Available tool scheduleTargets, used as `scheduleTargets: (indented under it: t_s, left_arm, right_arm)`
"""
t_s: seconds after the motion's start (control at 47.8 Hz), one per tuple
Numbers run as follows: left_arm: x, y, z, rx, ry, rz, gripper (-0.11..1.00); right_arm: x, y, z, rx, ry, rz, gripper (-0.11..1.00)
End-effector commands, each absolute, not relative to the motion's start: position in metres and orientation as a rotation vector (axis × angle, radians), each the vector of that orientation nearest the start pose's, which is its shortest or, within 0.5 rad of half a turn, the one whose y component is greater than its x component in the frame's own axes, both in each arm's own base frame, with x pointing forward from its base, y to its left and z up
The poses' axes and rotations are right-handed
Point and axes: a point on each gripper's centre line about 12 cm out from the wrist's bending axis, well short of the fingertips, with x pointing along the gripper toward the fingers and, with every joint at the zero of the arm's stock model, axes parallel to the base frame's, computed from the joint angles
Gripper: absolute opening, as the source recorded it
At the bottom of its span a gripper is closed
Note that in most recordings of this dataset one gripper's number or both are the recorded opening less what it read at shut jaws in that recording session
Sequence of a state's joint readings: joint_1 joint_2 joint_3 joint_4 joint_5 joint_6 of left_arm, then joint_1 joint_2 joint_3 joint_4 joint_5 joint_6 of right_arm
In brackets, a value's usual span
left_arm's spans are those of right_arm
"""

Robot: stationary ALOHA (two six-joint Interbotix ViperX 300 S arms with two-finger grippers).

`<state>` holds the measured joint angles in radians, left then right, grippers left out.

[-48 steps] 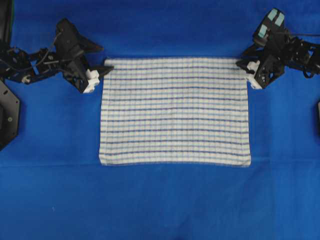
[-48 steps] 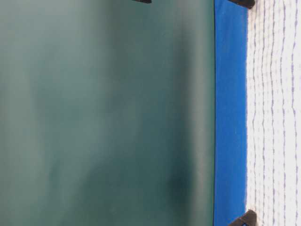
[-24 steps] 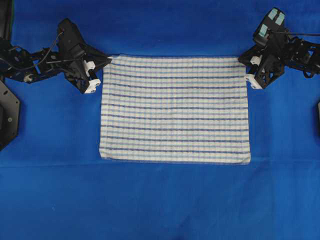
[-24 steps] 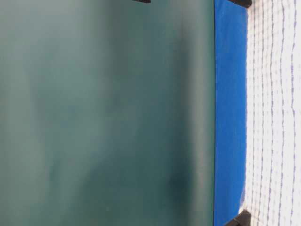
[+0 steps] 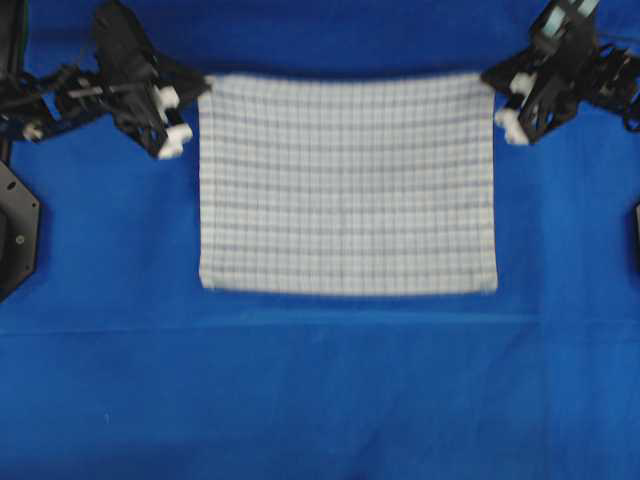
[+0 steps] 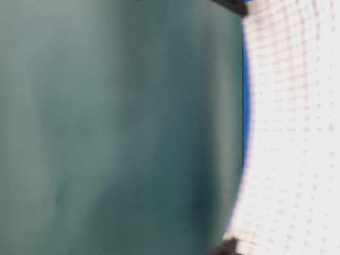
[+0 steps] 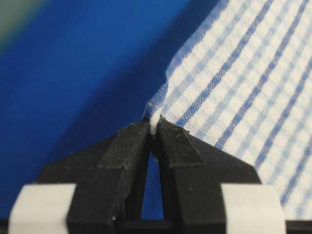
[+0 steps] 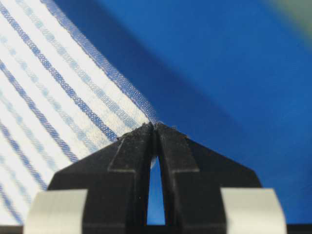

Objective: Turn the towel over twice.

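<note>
The towel [image 5: 347, 185], white with thin blue stripes, is stretched between my two grippers with its far edge lifted off the blue covering; its near edge still rests low. My left gripper [image 5: 200, 86] is shut on the towel's far left corner; in the left wrist view the cloth [image 7: 234, 73] is pinched between the black fingertips of the left gripper [image 7: 154, 126]. My right gripper [image 5: 490, 78] is shut on the far right corner, and the right wrist view shows the towel [image 8: 53, 92] clamped at the tips of the right gripper [image 8: 155, 127]. The table-level view shows the towel [image 6: 292, 133] raised and blurred.
The blue table covering [image 5: 320, 400] spreads wide in front of the towel and to both sides. Black arm bases stand at the left edge [image 5: 15, 230] and right edge [image 5: 636, 235]. A green backdrop [image 6: 117, 127] rises behind the table.
Both grippers closed on the towel's far corners and rose, moving away from the near edge. The towel's far edge lifted and the near edge slid back slightly.
</note>
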<state>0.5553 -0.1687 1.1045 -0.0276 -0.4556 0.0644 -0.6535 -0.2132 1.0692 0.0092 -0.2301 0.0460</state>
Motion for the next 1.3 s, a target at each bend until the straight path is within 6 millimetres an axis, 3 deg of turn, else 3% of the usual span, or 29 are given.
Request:
scheduleTargets:
  t_s: [0.0, 0.188, 0.439, 0.648, 0.815, 1.024, 1.15, 1.275]
  left_arm:
    - [0.247, 0.166, 0.172, -0.034, 0.403, 0.575, 0.03]
    - [0.246, 0.183, 0.228, 0.102, 0.308, 0.616, 0.03]
    - [0.246, 0.19, 0.289, 0.18, 0.159, 0.651, 0.03]
    - [0.241, 0.185, 0.326, 0.217, 0.127, 0.651, 0.03]
    - [0.236, 0.181, 0.334, 0.226, 0.123, 0.647, 0.03]
    - [0.238, 0.178, 0.33, 0.219, 0.14, 0.632, 0.03]
    - [0.241, 0.174, 0.32, 0.208, 0.174, 0.611, 0.03]
    - [0.243, 0.166, 0.297, 0.184, 0.227, 0.577, 0.03]
  right_arm:
    - [0.227, -0.19, 0.167, 0.219, 0.5, -0.69, 0.05]
    - [0.217, -0.215, 0.226, 0.123, 0.413, -0.756, 0.05]
    - [0.218, -0.221, 0.313, -0.016, 0.315, -0.767, 0.05]
    - [0.212, -0.214, 0.353, -0.049, 0.255, -0.775, 0.05]
    - [0.203, -0.203, 0.365, -0.059, 0.233, -0.772, 0.05]
    - [0.197, -0.194, 0.362, -0.033, 0.263, -0.767, 0.05]
    - [0.197, -0.188, 0.349, 0.004, 0.331, -0.745, 0.05]
    - [0.2, -0.173, 0.315, 0.08, 0.42, -0.692, 0.05]
